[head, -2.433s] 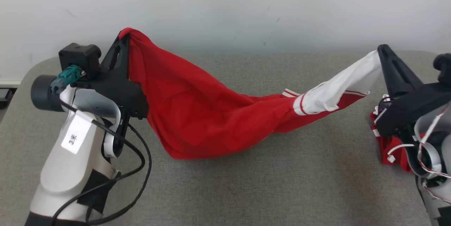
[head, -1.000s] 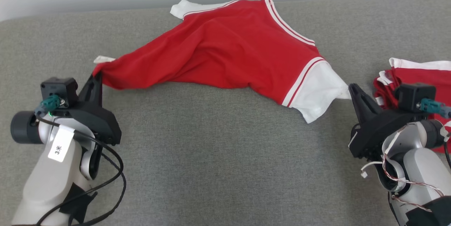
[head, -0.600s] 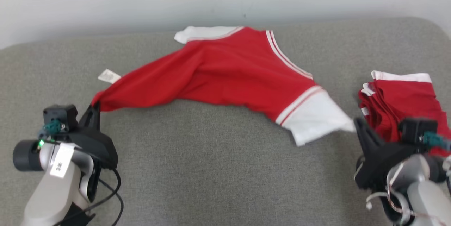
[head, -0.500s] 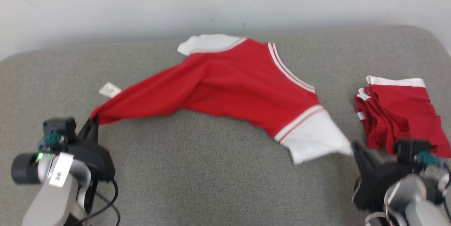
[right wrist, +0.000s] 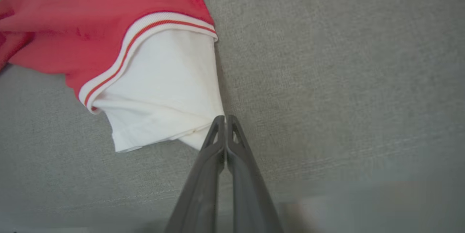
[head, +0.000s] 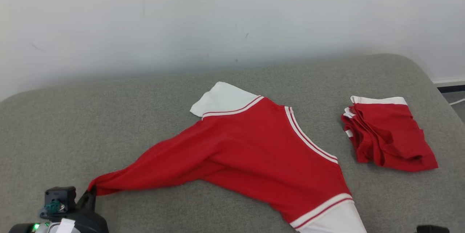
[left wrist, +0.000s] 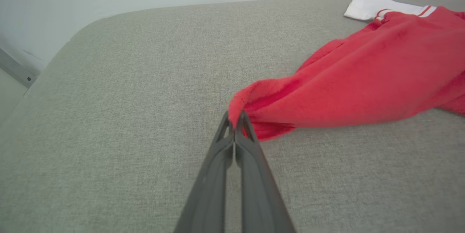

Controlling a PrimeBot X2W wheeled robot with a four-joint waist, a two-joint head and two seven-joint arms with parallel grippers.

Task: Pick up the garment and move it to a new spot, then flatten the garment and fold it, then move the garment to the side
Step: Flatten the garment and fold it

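While garment (head: 254, 153) lies on cushion (head: 109, 117), left tool (left wrist: 235, 117) pinching red corner (left wrist: 250, 97), right tool (right wrist: 225, 119) pinching white sleeve (right wrist: 163, 91).

Red garment (head: 254, 149) with white sleeves and white-and-red striped trim. It lies spread but wrinkled across the middle of the grey worktop (head: 109, 117). One white sleeve (head: 221, 100) points to the worktop's far edge and the other (head: 338, 222) lies at its near edge. A red corner (head: 105, 186) is drawn to a point near-left.
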